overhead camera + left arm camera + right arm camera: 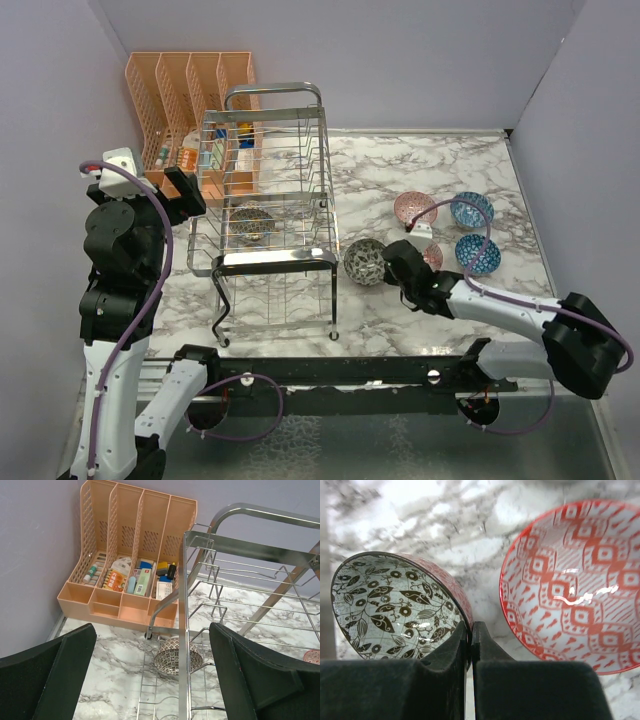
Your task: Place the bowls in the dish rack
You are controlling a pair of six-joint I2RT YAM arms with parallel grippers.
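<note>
Marble-veined table point(400, 165), white with grey streaks, glossy. Largest item on it: chrome wire-grid dish rack point(275, 261) on the left half, upright on curved legs. Long axis near to far in the top view, tall looped handle bar at the far end, flat polished crossbar at the near end.

Just behind its far-left corner, orange slotted plastic organizer point(175, 85), four upright bays, small packets in the trays.

Left gripper point(186, 196) raised beside the rack's left wall, black padded fingers spread wide, nothing between them.

Right gripper point(389, 262) low over the marble to the right of the rack, fingers pinched on the rim of the black-and-white bowl point(364, 261) — round, glazed, leaf-and-flower print inside, reddish outer wall, mouth up and somewhat tipped; no long axis. Foot contact with the marble: not determinable.

Grey-beige bowl point(253, 224) inside the rack, mouth up on the wire floor. Red-patterned bowl point(432, 256) just beside the right gripper, mouth up. Pink bowl point(413, 208) behind the red-patterned one, far blue bowl point(471, 210) and near blue bowl point(478, 254) farther right — all mouth up on the marble.
</note>
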